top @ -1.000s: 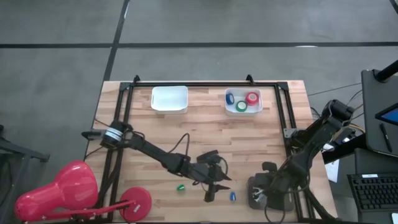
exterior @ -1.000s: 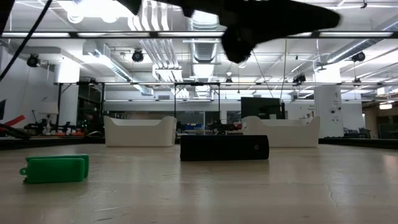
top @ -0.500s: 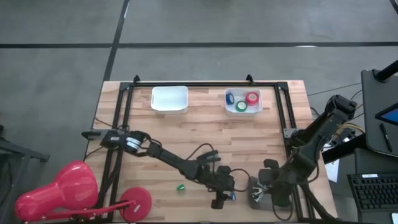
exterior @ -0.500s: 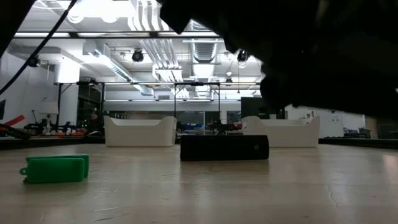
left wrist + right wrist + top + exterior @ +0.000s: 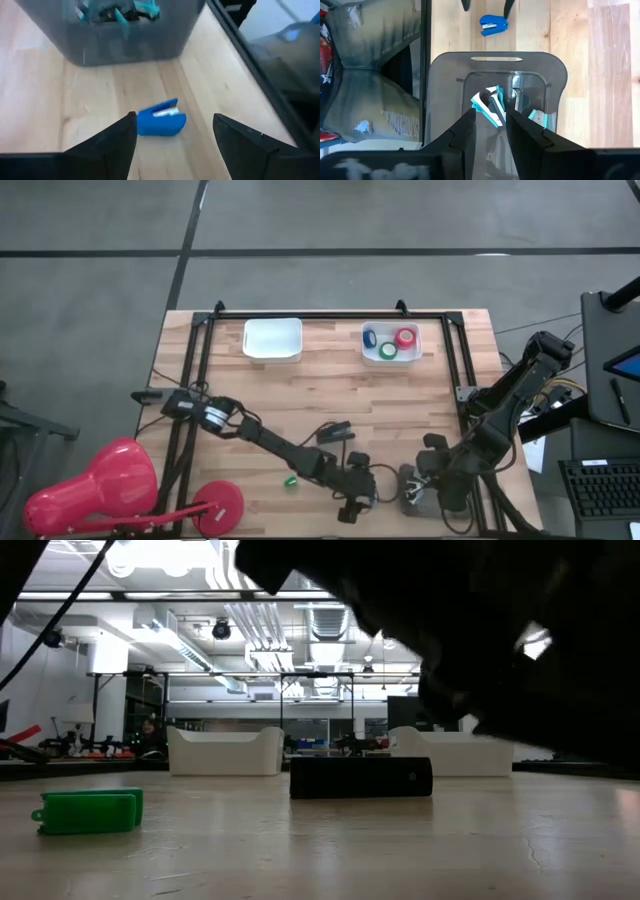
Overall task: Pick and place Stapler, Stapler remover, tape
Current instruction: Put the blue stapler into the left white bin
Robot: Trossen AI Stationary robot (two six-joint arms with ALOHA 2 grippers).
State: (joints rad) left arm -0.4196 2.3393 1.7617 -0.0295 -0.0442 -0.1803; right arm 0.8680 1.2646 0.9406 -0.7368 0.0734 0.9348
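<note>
Pale wooden planks form the table top (image 5: 330,410), framed by black rails. Near its front edge a translucent grey plastic bin (image 5: 497,100) is seen, with teal-and-white staple removers (image 5: 489,106) heaped inside. Above that bin the right gripper (image 5: 489,131) is held, fingers slightly apart and empty. Just beside the bin a small blue stapler (image 5: 161,119) lies flat, long axis across the planks, between the spread fingers of the left gripper (image 5: 174,142).

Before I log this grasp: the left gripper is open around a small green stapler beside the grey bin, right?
Not green: the left wrist view shows the open left gripper flanking a small blue stapler beside the grey plastic bin.
</note>
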